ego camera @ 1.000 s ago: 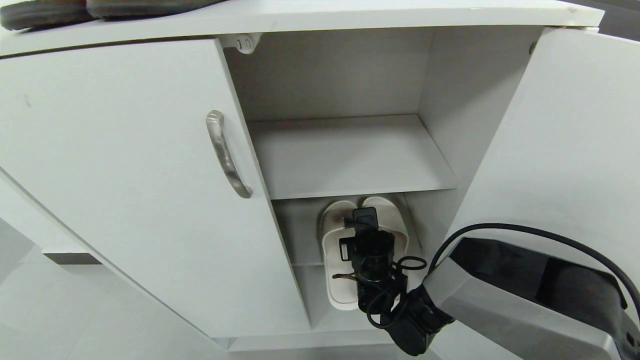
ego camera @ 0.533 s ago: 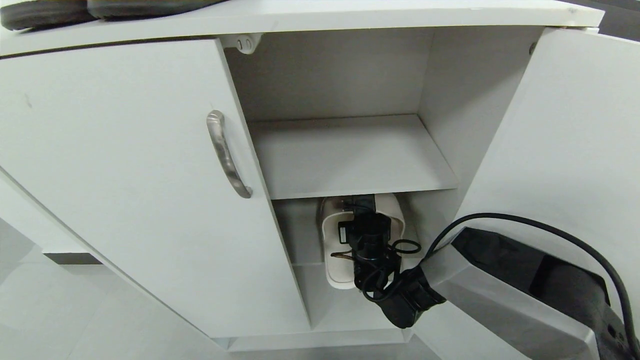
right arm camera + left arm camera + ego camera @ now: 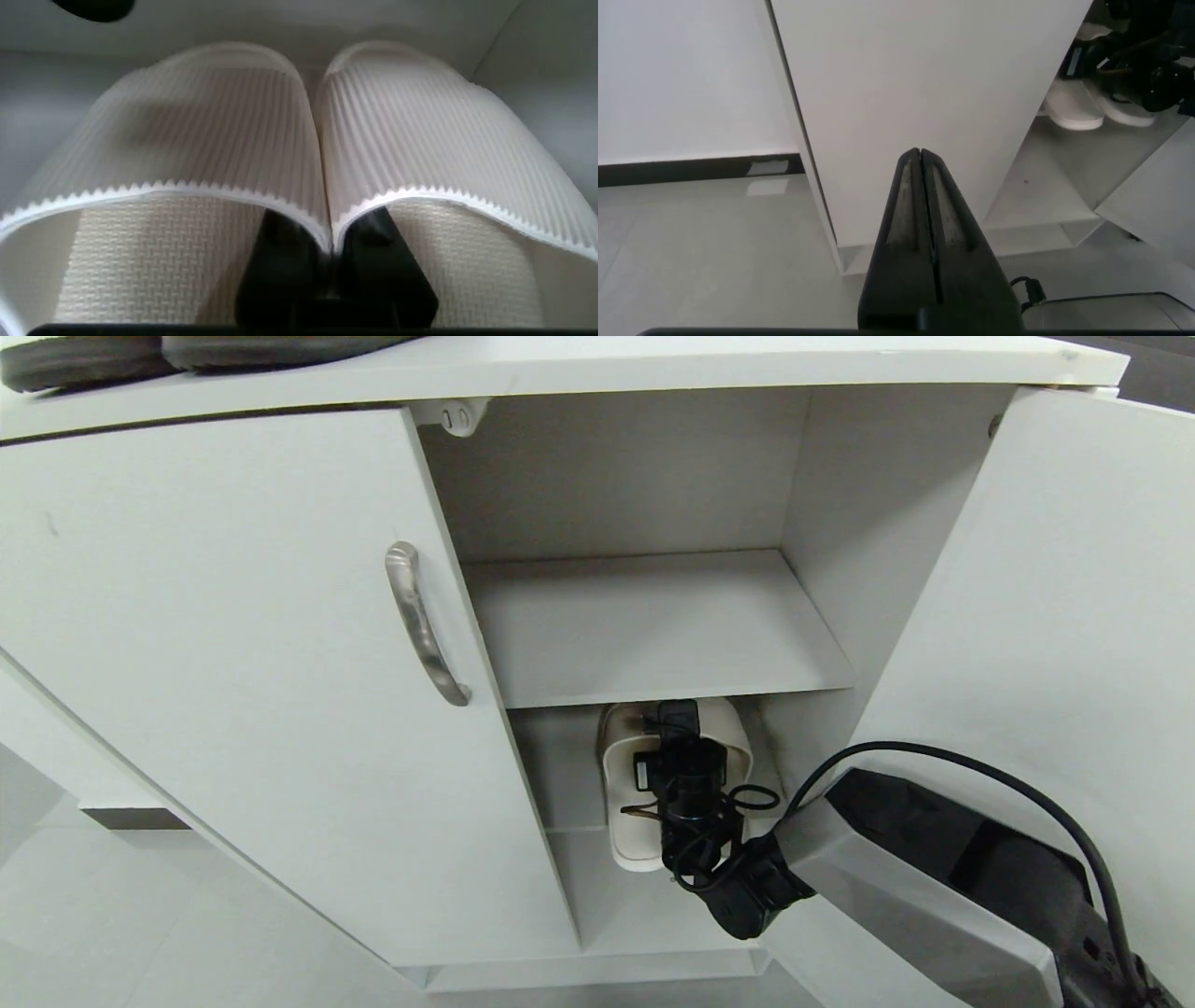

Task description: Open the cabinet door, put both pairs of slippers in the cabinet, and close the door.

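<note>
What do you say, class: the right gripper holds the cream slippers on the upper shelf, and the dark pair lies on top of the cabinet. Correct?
Not the upper shelf. The head view shows the right gripper holding the cream slippers in the lower compartment, beneath that shelf. The dark pair does lie on top of the cabinet.

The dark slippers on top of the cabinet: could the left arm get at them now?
Probably yes. The dark slippers lie uncovered on the cabinet top; the left gripper, shut and empty, sits low before the closed door and must rise.
</note>
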Controlling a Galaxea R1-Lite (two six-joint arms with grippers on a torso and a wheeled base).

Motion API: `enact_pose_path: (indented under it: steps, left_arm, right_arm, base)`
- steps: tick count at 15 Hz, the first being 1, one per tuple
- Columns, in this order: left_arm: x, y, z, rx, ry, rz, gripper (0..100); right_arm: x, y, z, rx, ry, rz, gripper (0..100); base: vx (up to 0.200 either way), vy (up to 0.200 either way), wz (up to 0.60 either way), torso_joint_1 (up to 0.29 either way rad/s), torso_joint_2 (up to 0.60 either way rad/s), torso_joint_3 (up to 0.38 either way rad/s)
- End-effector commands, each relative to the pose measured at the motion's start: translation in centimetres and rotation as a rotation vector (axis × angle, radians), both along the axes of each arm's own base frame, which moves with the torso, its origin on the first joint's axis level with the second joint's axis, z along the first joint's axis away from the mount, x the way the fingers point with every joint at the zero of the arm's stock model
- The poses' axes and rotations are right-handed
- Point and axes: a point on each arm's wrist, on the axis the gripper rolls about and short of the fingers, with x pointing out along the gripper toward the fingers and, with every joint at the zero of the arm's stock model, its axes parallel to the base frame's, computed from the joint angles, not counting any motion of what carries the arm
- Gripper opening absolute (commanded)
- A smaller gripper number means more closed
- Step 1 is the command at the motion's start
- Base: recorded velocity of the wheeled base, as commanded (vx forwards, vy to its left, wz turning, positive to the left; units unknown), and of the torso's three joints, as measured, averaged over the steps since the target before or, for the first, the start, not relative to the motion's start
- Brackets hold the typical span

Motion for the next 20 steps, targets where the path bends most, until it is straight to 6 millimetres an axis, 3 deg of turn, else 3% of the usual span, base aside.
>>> enact_pose_path:
  steps: [1,5,8,12,14,18,19,20]
  left_arm:
    - [0.0,0.0,0.0,0.000,0.001,0.000,0]
    - [0.0,0.0,0.0,-0.002,0.001,0.002,0]
    - [0.0,0.0,0.0,-0.009,0.002,0.003,0]
    - [0.0,0.0,0.0,-0.011,0.002,0.003,0]
    - [0.0,0.0,0.0,-0.009,0.002,0.002,0]
    - [0.0,0.0,0.0,-0.009,0.002,0.002,0]
    - [0.0,0.0,0.0,-0.009,0.002,0.002,0]
    - [0.0,0.0,0.0,-0.009,0.002,0.002,0]
  right_arm:
    - [0.0,0.0,-0.3,-0.003,0.002,-0.001,100]
    - [-0.5,-0.3,-0.6,0.003,-0.007,0.004,100]
    - [-2.3,-1.3,-0.5,-0.035,0.015,0.014,100]
    - [-6.0,-2.1,1.1,-0.048,0.021,0.124,100]
    - [-9.2,-2.6,2.7,-0.034,0.011,0.206,100]
    - [-14.3,-5.1,3.5,0.004,0.108,0.414,100]
    - [-14.5,-5.3,3.6,0.016,0.114,0.423,0]
    - [-14.7,-5.7,3.9,0.022,0.118,0.435,0]
  base:
    - [0.000,0.000,0.00,0.000,0.00,0.000]
    - [0.000,0.000,0.00,0.000,0.00,0.000]
    - [0.000,0.000,0.00,0.000,0.00,0.000]
    - [0.000,0.000,0.00,0.000,0.00,0.000]
    - [0.000,0.000,0.00,0.000,0.00,0.000]
    - [-0.200,0.000,0.00,0.002,0.00,0.005]
    - [-0.200,0.000,0.00,-0.002,0.00,0.007]
    - [-0.200,0.000,0.00,-0.002,0.00,0.002]
